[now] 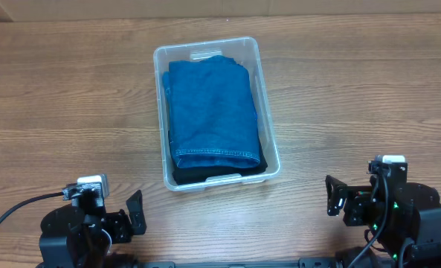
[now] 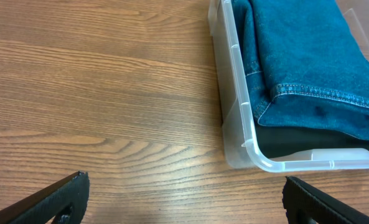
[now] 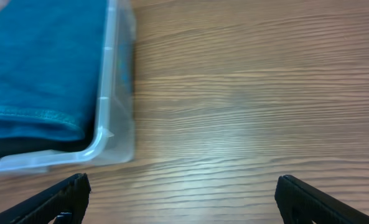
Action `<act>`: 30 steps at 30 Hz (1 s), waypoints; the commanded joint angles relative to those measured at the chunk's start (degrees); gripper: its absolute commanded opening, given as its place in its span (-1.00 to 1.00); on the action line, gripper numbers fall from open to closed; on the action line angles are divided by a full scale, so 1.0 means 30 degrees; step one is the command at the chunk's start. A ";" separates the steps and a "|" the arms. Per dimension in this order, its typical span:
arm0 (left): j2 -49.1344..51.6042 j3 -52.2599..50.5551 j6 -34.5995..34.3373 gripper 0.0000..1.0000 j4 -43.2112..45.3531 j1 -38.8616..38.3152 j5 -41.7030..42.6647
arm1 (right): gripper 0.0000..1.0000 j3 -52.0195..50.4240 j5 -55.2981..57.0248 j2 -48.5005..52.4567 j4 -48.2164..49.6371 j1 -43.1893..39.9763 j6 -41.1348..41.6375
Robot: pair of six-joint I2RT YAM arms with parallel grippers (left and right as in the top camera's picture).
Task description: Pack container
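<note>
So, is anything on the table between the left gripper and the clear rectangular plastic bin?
Nothing visible. Only bare wooden table lies between the left gripper, jaws open, and the clear rectangular plastic bin holding folded blue denim.

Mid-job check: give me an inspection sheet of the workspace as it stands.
Surface: wooden table, no spills seen.
Job's things: container upright, holding folded blue jeans over a dark garment.
Clutter: nothing seen.
Grippers: left gripper and right gripper both open, empty, apart from the container.
Cables: black cable at the left gripper's wrist camera.
Surroundings: pale strip past the table's far edge; cannot tell what it is.
</note>
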 commanded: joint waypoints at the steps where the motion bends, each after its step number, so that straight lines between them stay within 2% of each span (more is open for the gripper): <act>1: -0.0073 -0.0087 0.0029 1.00 0.0044 -0.0131 -0.0138 | 1.00 -0.0066 0.1734 -0.0036 0.0051 -0.0015 0.0080; 7: -0.0073 -0.0087 0.0029 0.99 0.0044 -0.0131 -0.0138 | 1.00 -0.0255 0.1217 -0.3155 0.0153 -0.0015 0.0080; 10: -0.0073 -0.0087 0.0029 1.00 0.0044 -0.0131 -0.0138 | 1.00 -0.1676 0.1239 -0.5858 0.1792 -0.0015 0.0073; 15: -0.0073 -0.0087 0.0029 1.00 0.0044 -0.0131 -0.0138 | 1.00 -0.8182 0.1122 -0.9296 0.9661 -0.0015 0.0073; 21: -0.0073 -0.0087 0.0029 1.00 0.0044 -0.0131 -0.0138 | 1.00 -1.5227 0.0838 -0.9675 2.0771 -0.0015 0.0066; 23: -0.0073 -0.0087 0.0029 1.00 0.0044 -0.0131 -0.0138 | 1.00 -1.6538 0.1304 -0.9675 2.2644 -0.0015 0.0066; 30: -0.0073 -0.0087 0.0029 0.99 0.0044 -0.0131 -0.0138 | 1.00 -1.7500 0.1275 -0.9581 2.1558 -0.0015 0.0073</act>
